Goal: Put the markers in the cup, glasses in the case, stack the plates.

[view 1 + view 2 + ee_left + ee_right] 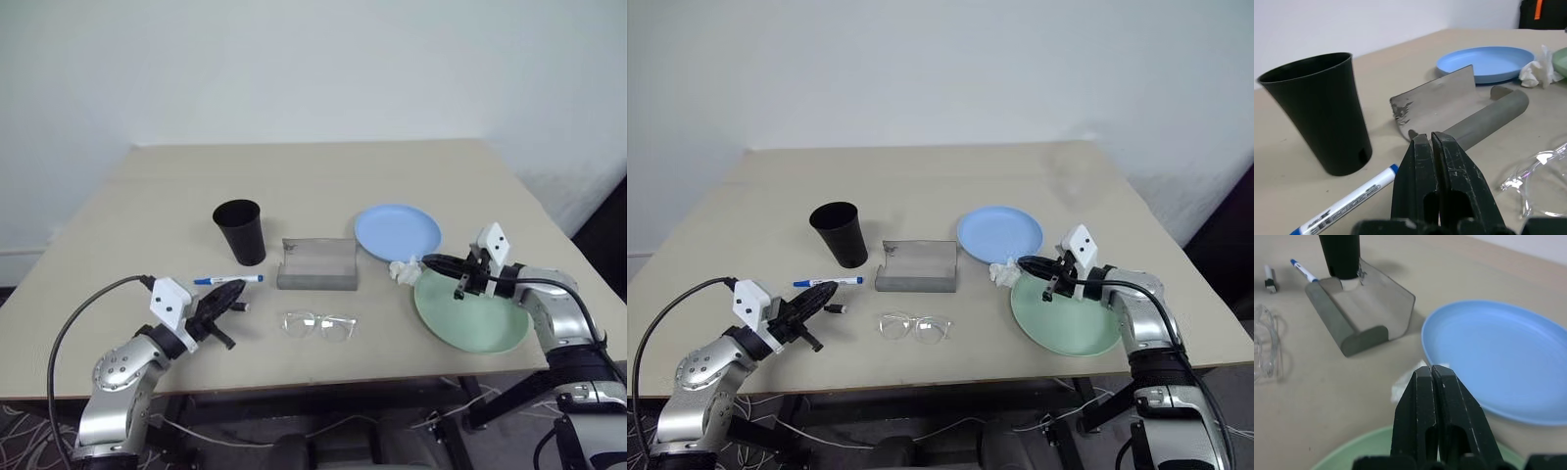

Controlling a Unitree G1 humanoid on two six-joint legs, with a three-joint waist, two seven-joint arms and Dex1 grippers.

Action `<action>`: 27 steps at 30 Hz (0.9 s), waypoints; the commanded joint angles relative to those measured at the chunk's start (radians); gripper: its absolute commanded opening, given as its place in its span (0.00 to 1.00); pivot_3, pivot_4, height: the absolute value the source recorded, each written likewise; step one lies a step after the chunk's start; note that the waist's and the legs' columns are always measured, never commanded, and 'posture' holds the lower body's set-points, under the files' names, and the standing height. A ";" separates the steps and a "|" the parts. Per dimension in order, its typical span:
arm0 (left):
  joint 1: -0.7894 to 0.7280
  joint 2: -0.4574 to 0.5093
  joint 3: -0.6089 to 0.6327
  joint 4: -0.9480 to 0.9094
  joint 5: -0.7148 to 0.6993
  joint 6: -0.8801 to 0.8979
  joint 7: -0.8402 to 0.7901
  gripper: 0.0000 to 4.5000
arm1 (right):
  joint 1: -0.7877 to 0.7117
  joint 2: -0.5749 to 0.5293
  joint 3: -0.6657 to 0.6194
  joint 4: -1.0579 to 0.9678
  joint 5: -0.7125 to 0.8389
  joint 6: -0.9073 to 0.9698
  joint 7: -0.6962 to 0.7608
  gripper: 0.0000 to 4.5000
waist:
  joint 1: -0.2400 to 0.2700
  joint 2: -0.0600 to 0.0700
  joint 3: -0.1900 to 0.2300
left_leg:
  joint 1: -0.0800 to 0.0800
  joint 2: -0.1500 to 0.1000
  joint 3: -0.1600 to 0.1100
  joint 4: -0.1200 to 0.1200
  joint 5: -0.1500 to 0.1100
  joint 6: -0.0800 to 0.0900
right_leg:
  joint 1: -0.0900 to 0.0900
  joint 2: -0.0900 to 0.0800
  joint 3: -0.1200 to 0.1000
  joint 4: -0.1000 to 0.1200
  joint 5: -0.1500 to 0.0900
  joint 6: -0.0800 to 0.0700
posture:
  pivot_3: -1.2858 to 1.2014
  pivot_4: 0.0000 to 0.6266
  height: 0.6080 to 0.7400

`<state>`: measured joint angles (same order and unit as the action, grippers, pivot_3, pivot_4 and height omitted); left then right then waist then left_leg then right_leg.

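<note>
All four views show both plates point(397, 232) – both grippers point(231, 294) point(431, 260) clenched, empty.

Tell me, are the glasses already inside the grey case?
No, the glasses lie on the table in front of the open grey case, which holds nothing.

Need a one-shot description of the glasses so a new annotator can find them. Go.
Start at the beige table and find the open grey case near its middle. The glasses lie flat on the tabletop just in front of it, toward the robot. Their clear, almost see-through frame marks them out beside the opaque case and the blue-capped marker.
</note>
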<state>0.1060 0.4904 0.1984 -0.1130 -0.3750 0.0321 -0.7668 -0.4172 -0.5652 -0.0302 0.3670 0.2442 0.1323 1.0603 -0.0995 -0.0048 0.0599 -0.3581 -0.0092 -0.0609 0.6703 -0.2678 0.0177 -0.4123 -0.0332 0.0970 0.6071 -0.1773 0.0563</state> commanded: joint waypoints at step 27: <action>-0.092 -0.111 -0.227 -0.079 0.021 0.041 0.016 0.00 | -0.277 -0.256 -0.057 0.583 -0.066 0.202 0.118 0.73 | -0.001 0.000 0.000 | 0.000 -0.001 0.003 0.008 0.001 0.003 | 0.003 0.000 0.003 0.000 0.000 0.000 | 0.52 0.00 0.97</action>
<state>0.0303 0.3804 -0.0300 -0.1755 -0.3548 0.0866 -0.7503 -0.6618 -0.8029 -0.0877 0.9389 0.1867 0.3314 1.1623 -0.1006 -0.0045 0.0602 -0.3583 -0.0098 -0.0582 0.6780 -0.2665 0.0203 -0.4091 -0.0331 0.0999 0.6070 -0.1774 0.0560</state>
